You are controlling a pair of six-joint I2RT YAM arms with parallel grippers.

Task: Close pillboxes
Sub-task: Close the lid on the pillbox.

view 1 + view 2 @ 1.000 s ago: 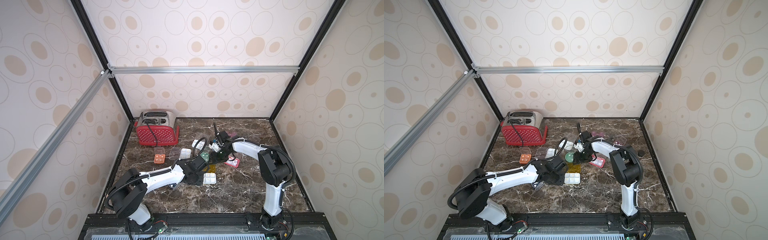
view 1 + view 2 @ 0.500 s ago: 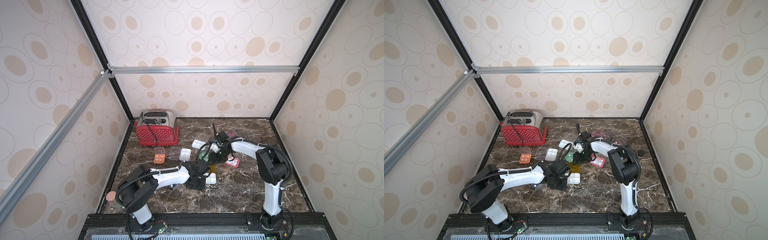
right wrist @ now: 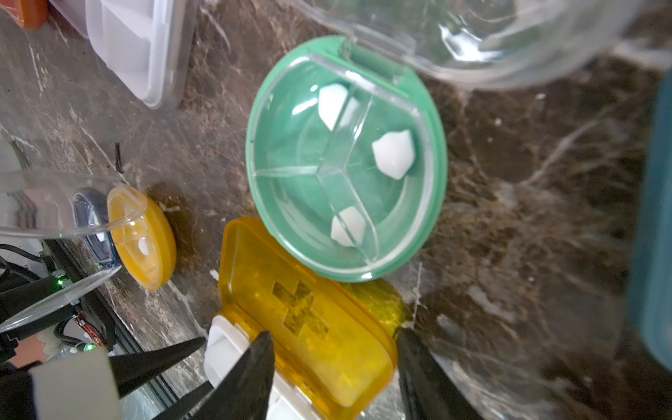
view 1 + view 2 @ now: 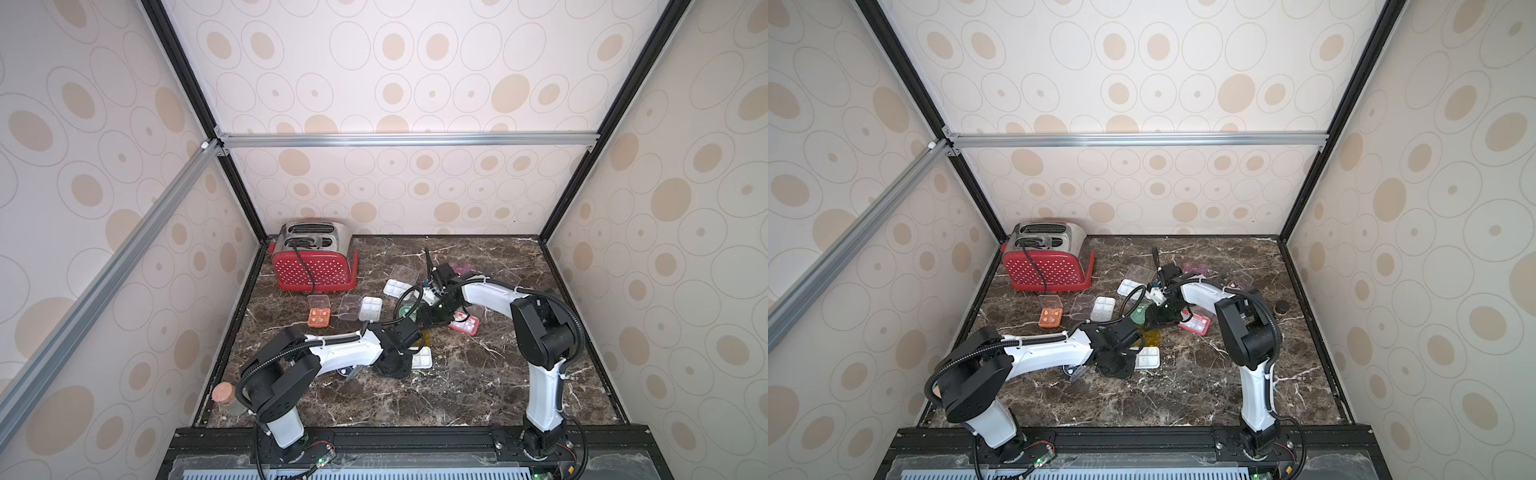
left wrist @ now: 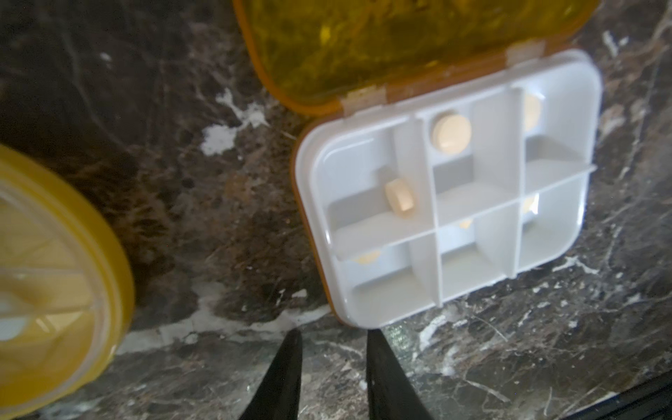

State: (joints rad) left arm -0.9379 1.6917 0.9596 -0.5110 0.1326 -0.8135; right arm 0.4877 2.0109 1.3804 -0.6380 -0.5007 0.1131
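Marble bench (image 4: 478, 386): we note the left tool (image 5: 333, 332) has drawn back, narrowed, empty, before the still-open white pillbox (image 5: 447, 203); right tool (image 3: 334, 331) straddles its amber lid (image 3: 309, 291), grip unconfirmed.

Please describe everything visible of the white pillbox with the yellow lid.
The white pillbox is a rectangular plastic tray with six compartments, several holding pale round tablets. Its translucent yellow lid, marked with a cross, is hinged open. It rests on the marble table beside the green pillbox; the right gripper hovers over the lid.
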